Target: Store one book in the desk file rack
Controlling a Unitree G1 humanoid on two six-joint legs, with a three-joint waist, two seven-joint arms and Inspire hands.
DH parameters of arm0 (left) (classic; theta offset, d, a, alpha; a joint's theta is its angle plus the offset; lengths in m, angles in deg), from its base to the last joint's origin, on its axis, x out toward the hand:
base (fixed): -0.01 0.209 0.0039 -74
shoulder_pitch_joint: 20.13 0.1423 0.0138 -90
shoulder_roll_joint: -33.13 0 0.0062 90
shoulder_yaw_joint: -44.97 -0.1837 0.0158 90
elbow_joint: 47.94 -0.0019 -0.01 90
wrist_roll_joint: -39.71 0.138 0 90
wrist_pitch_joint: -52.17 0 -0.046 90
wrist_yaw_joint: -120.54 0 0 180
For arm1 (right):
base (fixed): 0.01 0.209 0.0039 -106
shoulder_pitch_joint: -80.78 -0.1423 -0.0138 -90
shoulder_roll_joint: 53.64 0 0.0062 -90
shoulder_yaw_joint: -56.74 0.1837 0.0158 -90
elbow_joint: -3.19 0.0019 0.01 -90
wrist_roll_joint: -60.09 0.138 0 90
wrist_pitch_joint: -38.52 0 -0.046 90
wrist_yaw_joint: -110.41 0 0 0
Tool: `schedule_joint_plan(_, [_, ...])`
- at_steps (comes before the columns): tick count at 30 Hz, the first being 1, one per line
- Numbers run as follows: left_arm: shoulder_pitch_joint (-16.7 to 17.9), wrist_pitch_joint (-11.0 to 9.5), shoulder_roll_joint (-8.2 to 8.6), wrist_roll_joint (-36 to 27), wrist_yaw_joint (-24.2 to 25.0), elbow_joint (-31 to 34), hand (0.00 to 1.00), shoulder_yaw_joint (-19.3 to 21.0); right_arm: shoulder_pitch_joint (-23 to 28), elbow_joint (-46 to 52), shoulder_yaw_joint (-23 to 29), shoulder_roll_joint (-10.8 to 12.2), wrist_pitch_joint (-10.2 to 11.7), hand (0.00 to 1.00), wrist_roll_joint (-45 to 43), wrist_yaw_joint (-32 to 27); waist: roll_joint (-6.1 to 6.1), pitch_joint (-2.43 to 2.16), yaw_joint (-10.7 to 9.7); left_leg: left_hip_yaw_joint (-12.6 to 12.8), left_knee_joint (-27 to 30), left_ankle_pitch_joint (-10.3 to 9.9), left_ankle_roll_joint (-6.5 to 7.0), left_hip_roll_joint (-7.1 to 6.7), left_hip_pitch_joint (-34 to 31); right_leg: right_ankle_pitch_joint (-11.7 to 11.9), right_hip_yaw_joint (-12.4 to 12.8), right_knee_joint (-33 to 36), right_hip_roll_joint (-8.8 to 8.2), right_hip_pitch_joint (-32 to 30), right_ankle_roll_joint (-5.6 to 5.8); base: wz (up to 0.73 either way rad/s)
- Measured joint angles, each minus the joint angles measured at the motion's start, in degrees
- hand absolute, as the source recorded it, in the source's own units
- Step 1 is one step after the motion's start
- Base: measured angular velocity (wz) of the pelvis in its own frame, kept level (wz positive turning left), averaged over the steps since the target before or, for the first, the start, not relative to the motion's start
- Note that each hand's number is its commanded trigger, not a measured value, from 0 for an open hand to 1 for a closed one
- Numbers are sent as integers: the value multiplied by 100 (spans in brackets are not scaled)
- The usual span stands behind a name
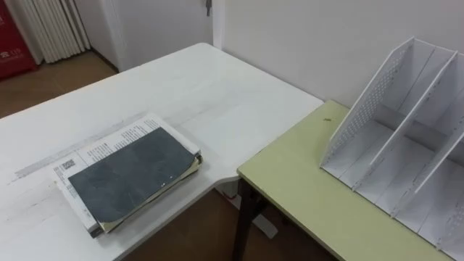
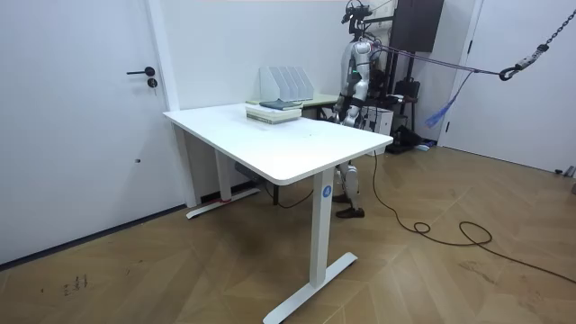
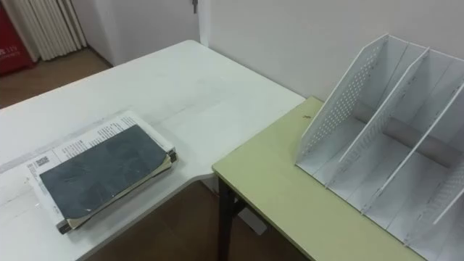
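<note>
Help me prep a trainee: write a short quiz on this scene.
1. Fill in: the rack stands on the ___ table.
2. The books lie on: A the white table; B the floor; C the rack.
3. True or false: the rack already holds a book.
Key: 1 green; 2 A; 3 false.
</note>
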Motion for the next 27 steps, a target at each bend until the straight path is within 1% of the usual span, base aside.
schedule_joint_plan(13, [12, -5, 13, 5, 17, 1, 0, 59, -12, 1, 96, 9, 48, 0, -225, 2, 3, -1, 5, -4, -2, 0, 0, 0, -3, -1, -11, 1, 6, 3, 1, 0])
schedule_joint_plan(25, [27, -14, 17, 7, -25, 2, 0, 33, -8, 2, 98, 20, 64, 0, -168, -60, 9, 2, 0, -16, -51, -1, 2, -2, 80, -11, -2, -3, 7, 61, 10, 0])
schedule_joint_plan(27, [-14, -15, 18, 63, -26, 4, 0, 32, -10, -3, 87, 20, 91, 0, -90, -66, 13, 1, 3, -17, -49, -1, 2, -5, 79, -10, -2, -3, 4, 60, 11, 0])
